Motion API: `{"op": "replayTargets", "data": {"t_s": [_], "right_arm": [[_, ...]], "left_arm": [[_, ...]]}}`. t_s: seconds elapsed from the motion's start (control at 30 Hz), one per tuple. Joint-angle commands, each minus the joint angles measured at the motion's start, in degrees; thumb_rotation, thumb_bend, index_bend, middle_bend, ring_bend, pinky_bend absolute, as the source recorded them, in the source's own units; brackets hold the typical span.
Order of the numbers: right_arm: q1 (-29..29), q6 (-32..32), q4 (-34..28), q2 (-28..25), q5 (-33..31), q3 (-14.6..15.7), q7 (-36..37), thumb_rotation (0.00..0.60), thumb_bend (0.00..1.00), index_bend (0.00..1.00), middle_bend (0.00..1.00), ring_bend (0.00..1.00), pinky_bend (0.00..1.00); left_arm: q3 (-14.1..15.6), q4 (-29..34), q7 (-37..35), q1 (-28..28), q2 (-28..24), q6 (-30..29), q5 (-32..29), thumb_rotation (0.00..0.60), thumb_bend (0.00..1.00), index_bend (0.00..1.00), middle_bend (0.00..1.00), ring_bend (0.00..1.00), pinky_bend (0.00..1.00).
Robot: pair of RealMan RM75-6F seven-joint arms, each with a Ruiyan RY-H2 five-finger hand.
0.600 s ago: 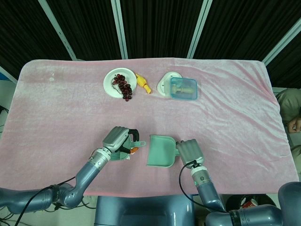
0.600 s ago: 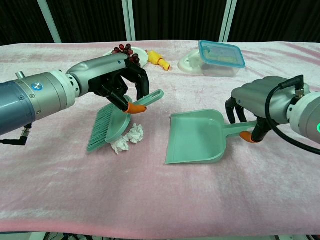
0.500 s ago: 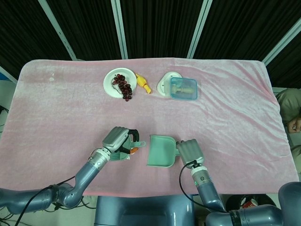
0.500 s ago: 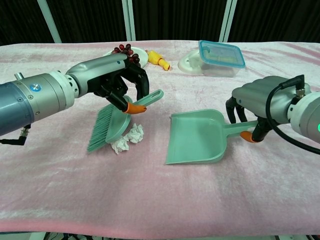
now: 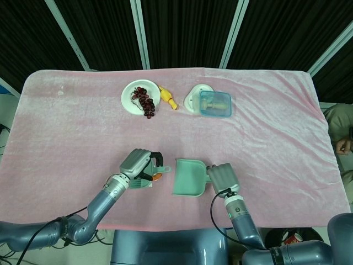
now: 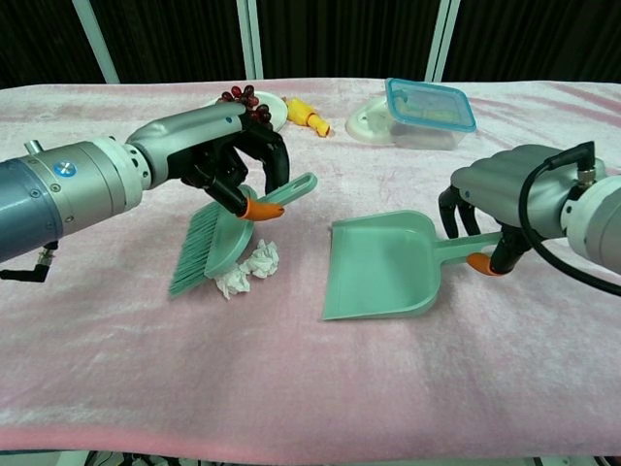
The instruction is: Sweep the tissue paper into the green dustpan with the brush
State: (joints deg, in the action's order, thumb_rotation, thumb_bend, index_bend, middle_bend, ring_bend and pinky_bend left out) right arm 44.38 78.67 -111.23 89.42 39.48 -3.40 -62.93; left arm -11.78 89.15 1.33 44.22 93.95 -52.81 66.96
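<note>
My left hand [image 6: 228, 155] [image 5: 138, 164] grips the handle of the green brush [image 6: 218, 238], holding it tilted with its bristles down at the left. Two crumpled white tissue pieces [image 6: 247, 269] lie on the pink cloth just right of the bristles, touching the brush head. The green dustpan [image 6: 383, 267] [image 5: 189, 176] rests flat to their right, its open mouth facing the tissue across a small gap. My right hand [image 6: 505, 194] [image 5: 222, 178] grips the dustpan's handle. In the head view the tissue is hidden under my left hand.
At the back stand a white plate of dark grapes [image 5: 140, 98], a yellow toy [image 5: 169, 97], and a white dish [image 5: 194, 98] with a clear blue-lidded box [image 5: 215, 104] beside it. The pink cloth [image 5: 71, 127] covers the whole table.
Almost nothing differs; the right hand and dustpan have lifted or shifted very slightly. The brush and tissue stay where they were.
</note>
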Motion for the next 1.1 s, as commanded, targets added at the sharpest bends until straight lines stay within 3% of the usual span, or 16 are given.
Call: {"op": "replayTargets", "data": {"t_s": [0.03,0.57,1.1], "right_arm": [[0.02,-0.01,0.09,0.11,-0.06,0.10,-0.09,0.600,0.50,0.67,0.68,0.70,0.78],[0.04,-0.65,0.67,0.32,-0.33,0.36,0.32,0.600,0.50,0.67,0.68,0.70,0.78],[-0.17,-1.22,1.30,0.07,-1.10,-0.15,1.83,0.600,0.50,0.67,0.68,0.70,0.78]], "left_arm": [[-0.09,-0.04,-0.06,0.15,0.11,0.20,-0.09,0.600,0.39,0.68,0.70,0.87,1.00],[-0.47,-3.99,-1.23,1.43,4.07,1.69,-0.94,0.600,0.39,0.68,0.70,0.87,1.00],[-3.06,-10.06,-5.44,5.51,14.83,1.11,3.50,0.600,0.39,0.68,0.70,0.87,1.00]]}}
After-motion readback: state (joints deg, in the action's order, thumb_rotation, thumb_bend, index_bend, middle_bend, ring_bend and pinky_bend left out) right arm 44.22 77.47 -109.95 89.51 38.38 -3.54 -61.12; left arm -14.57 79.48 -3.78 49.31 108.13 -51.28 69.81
